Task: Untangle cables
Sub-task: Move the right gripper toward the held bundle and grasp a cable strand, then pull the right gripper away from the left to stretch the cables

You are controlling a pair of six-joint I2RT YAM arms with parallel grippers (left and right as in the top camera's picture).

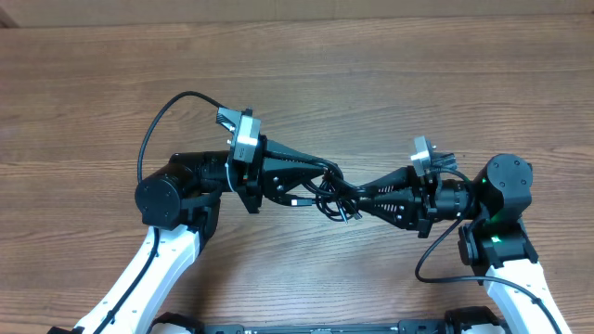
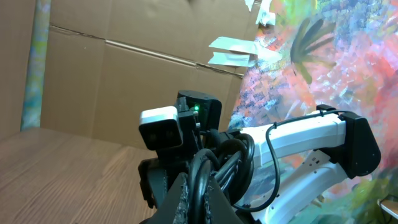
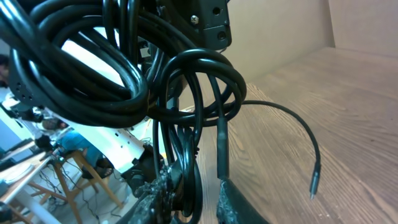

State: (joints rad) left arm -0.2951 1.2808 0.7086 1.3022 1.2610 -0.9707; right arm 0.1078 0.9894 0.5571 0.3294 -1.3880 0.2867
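Note:
The cables [image 1: 327, 190] form a black knotted clump hanging between my two grippers above the middle of the table. My left gripper [image 1: 327, 173] reaches in from the left. In its wrist view it is shut on a couple of cable strands [image 2: 208, 165] that run between its fingertips [image 2: 186, 200]. My right gripper [image 1: 358, 199] comes in from the right. Its jaws stand narrowly open around a loop of cables [image 3: 186, 143]; the loop lies against the left finger [image 3: 155, 193], with a gap to the right finger [image 3: 239, 205]. One loose cable end [image 3: 314, 182] hangs free over the table.
The wooden table [image 1: 390, 74] stretches all round. A thick black robot wire [image 1: 156, 125] arcs from the left arm, another [image 1: 429, 260] loops by the right arm's base. The left wrist view shows the right arm [image 2: 311, 140] and a cardboard wall [image 2: 112, 81] behind.

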